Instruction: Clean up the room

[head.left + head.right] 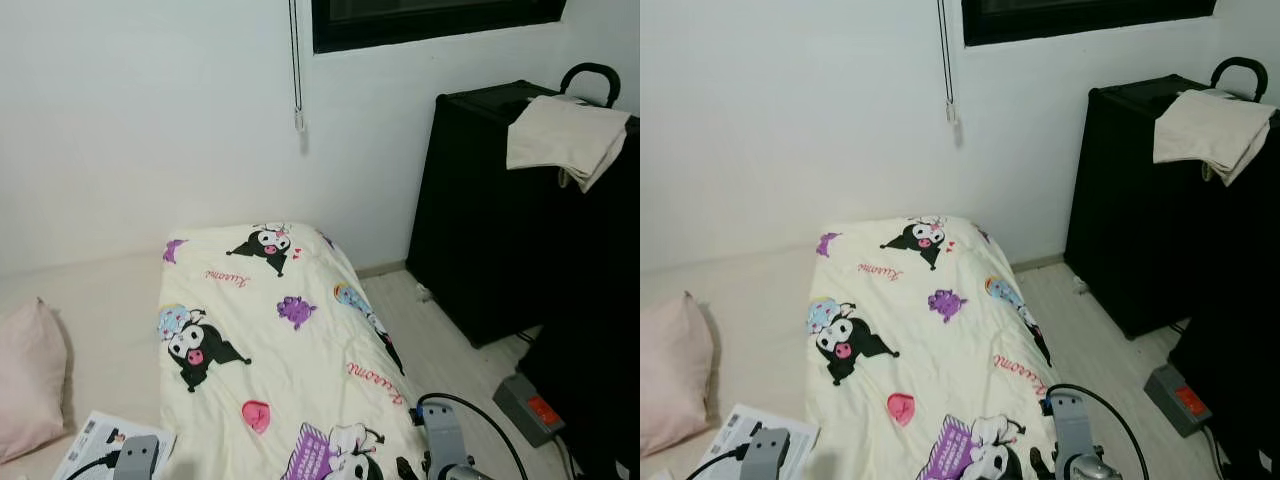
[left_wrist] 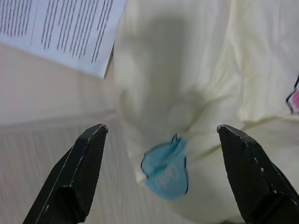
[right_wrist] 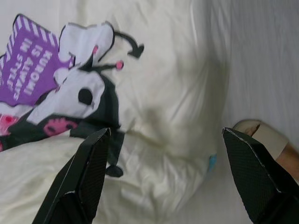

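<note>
L end effector (image 2: 161,140) agape over blanket (image 1: 290,340); R end effector (image 3: 166,144) same

Both silver arms reach forward low at the bottom edge of the head views, the left arm (image 1: 138,458) on the left and the right arm (image 1: 442,442) on the right, a black cable looping over the right wrist. The left tool (image 2: 163,177) holds its two long black fingers spread wide. The right tool (image 3: 163,179) does likewise, gripping nothing.
</note>
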You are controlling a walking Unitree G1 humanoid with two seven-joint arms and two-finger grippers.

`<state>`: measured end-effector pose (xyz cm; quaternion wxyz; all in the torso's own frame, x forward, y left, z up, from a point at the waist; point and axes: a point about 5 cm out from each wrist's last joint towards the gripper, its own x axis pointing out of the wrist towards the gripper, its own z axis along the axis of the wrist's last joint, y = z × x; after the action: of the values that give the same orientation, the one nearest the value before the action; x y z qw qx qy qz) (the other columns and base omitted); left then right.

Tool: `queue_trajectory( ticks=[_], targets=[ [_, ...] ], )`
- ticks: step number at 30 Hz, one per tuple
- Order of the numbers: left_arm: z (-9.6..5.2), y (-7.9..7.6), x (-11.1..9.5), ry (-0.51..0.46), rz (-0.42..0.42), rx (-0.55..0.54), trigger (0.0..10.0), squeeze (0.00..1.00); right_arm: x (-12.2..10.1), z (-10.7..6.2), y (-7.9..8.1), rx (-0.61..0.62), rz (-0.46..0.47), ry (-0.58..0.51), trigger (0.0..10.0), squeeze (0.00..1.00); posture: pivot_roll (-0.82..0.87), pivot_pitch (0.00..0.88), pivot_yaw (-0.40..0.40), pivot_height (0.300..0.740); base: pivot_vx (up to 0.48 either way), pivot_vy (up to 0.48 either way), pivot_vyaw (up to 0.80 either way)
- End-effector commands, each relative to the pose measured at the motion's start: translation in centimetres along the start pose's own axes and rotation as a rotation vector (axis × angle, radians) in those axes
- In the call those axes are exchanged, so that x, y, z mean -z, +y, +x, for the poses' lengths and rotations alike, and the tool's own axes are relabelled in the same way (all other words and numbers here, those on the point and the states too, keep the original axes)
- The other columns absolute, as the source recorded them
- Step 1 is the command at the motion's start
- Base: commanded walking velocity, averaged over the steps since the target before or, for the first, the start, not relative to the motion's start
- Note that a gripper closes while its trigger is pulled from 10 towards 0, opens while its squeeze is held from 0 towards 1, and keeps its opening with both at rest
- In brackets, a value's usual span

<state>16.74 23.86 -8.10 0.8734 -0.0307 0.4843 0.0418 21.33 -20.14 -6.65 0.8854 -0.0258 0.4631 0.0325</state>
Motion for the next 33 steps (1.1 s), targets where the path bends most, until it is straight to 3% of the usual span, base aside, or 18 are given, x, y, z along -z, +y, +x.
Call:
queue_trajectory(
  ticks=[1,2,12,22,33],
  targets=[
    [-0.2,0.6,0.6,0.026,0.008,-0.021,10.0,0.00,0.8,0.0,0.2,0.001,0.046,0.024,10.0,0.00,-0.18,0.000,0.049,0.740,-0.446,0.000,0.00],
    [-0.2,0.6,0.6,0.026,0.010,-0.022,10.0,0.00,1.3,-0.1,0.1,0.013,0.093,0.038,10.0,0.00,-0.18,0.000,0.048,0.740,-0.446,0.000,0.00],
    [-0.1,0.2,0.6,0.026,0.014,-0.011,10.0,0.00,2.7,-0.4,-0.6,0.052,0.210,0.060,10.0,0.00,-0.18,0.000,0.048,0.740,-0.444,0.000,0.00],
    [-0.1,0.2,0.4,0.020,0.013,-0.012,10.0,0.00,2.4,-0.3,-0.5,0.050,0.222,0.040,10.0,0.00,-0.18,0.000,0.046,0.740,-0.416,0.000,0.00],
    [-0.1,0.5,0.5,0.021,0.041,-0.029,10.0,0.00,2.1,-0.3,-0.6,0.027,0.184,0.022,10.0,0.00,-0.19,0.000,0.047,0.740,0.000,0.000,0.73]
  ],
)
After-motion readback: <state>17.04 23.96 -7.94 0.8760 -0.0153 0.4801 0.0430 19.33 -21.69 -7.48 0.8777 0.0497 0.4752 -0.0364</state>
